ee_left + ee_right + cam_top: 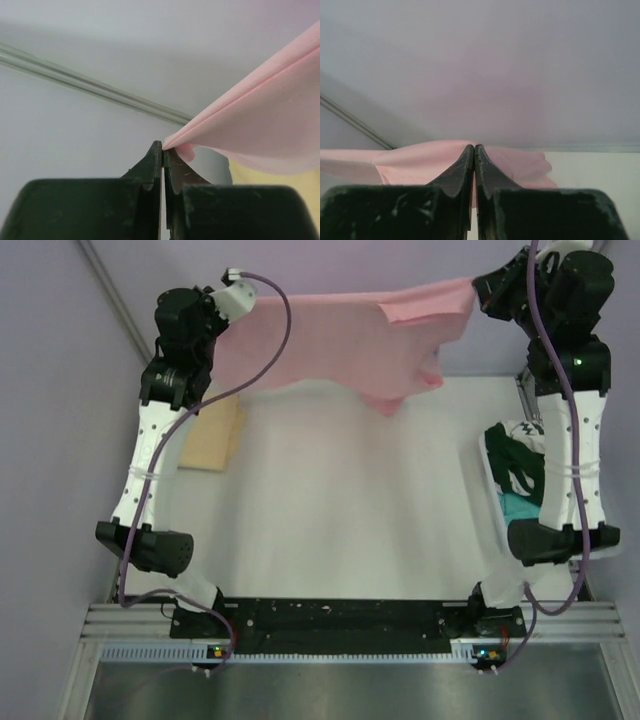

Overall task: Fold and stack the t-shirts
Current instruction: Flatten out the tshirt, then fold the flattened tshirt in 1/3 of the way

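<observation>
The light pink t-shirt [340, 340] hangs stretched in the air across the far side of the table, held between both arms. My left gripper [222, 310] is shut on its left edge; the left wrist view shows the pink cloth [260, 115] pinched at the closed fingertips [163, 148]. My right gripper [480, 292] is shut on its right edge, with pink cloth [420, 157] behind the closed tips [474, 148]. A folded tan-beige t-shirt [212, 435] lies at the left. A dark green t-shirt with white print [520, 465] lies at the right over a teal one [520, 505].
The white table top [340, 510] spans the middle. Grey walls stand at the back and left. The arm bases sit on a black rail [345, 615] at the near edge. A pink sleeve droops at mid-back [395, 395].
</observation>
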You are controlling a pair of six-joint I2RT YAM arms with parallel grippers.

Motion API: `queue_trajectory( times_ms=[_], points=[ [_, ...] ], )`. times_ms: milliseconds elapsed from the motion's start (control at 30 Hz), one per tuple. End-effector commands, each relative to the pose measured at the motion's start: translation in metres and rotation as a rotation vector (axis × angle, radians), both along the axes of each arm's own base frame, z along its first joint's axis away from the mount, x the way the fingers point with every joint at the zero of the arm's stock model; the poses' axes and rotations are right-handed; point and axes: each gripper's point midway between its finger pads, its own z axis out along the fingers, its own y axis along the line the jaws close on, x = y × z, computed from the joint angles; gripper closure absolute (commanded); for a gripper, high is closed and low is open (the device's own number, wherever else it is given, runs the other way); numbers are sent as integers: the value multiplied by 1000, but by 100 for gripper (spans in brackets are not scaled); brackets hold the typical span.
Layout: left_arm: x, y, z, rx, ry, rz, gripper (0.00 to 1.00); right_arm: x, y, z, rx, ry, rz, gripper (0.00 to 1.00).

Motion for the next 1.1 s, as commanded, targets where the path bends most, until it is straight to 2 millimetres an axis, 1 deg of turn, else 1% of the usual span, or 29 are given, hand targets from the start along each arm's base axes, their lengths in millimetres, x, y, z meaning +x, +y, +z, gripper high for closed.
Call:
queue_trajectory(
  times_ms=[0, 33, 67, 100, 133, 167, 200, 233, 267, 300, 333, 367, 400, 433, 467, 500, 533, 567, 600, 633, 700, 800, 833, 900, 967, 1067],
  points=[
    [-29, 2, 1, 3, -11, -36, 100, -56, -26, 19, -69, -71, -87, 100],
    [-35, 1, -15, 18, 30, -54, 100, -70, -26, 7, -80, -46, -80, 100],
    [-42, -1, -29, 36, 67, -79, 100, -82, -25, -15, -89, 4, -71, 100],
    [-47, -3, -52, 50, 119, -102, 100, -91, -24, -45, -92, 71, -60, 100],
    [-61, -4, -64, 59, 146, -125, 100, -114, -24, -59, -86, 91, -52, 100],
    [-71, -8, -89, 69, 206, -160, 100, -124, -22, -93, -86, 162, -34, 100],
    [-80, -11, -115, 75, 269, -193, 100, -139, -20, -120, -80, 214, -19, 100],
    [-91, -15, -142, 78, 332, -232, 100, -153, -18, -155, -72, 288, -4, 100],
    [-103, -19, -174, 81, 413, -267, 100, -165, -16, -191, -65, 368, 8, 100],
    [-116, -22, -199, 76, 477, -305, 100, -180, -12, -219, -56, 433, 29, 100],
    [-128, -24, -228, 78, 546, -329, 100, -195, -9, -251, -42, 511, 49, 100],
    [-141, -23, -257, 80, 617, -342, 100, -208, -2, -277, -22, 578, 80, 100],
    [-152, -22, -280, 85, 677, -351, 100, -221, 7, -305, 1, 646, 128, 100],
    [-165, -19, -305, 90, 741, -352, 100, -233, 15, -327, 33, 712, 167, 100],
    [-177, -24, -327, 76, 800, -387, 100, -244, 20, -352, 53, 789, 184, 100],
    [-194, -24, -356, 72, 884, -406, 100, -255, 22, -375, 62, 868, 185, 100],
    [-209, -24, -375, 73, 956, -426, 100, -266, 25, -392, 63, 931, 196, 100],
    [-220, -25, -389, 61, 1014, -440, 100, -277, 26, -409, 62, 993, 201, 100],
    [-233, -23, -402, 52, 1076, -440, 100, -286, 28, -422, 77, 1050, 199, 100],
    [-244, -21, -412, 42, 1128, -430, 100, -291, 34, -420, 89, 1070, 226, 100],
    [-263, -15, -431, 42, 1210, -410, 100, -297, 36, -423, 101, 1101, 221, 100],
    [-284, -9, -452, 55, 1295, -408, 100, -310, 38, -440, 134, 1166, 216, 100],
    [-286, -7, -455, 59, 1301, -402, 100, -311, 39, -442, 146, 1178, 222, 100],
    [-281, -5, -456, 63, 1291, -383, 100, -305, 37, -440, 134, 1164, 200, 100],
    [-268, -5, -452, 55, 1254, -351, 100, -292, 33, -435, 126, 1117, 165, 100],
    [-246, -8, -441, 18, 1205, -305, 100, -264, 29, -427, 124, 1030, 112, 100]
  ],
)
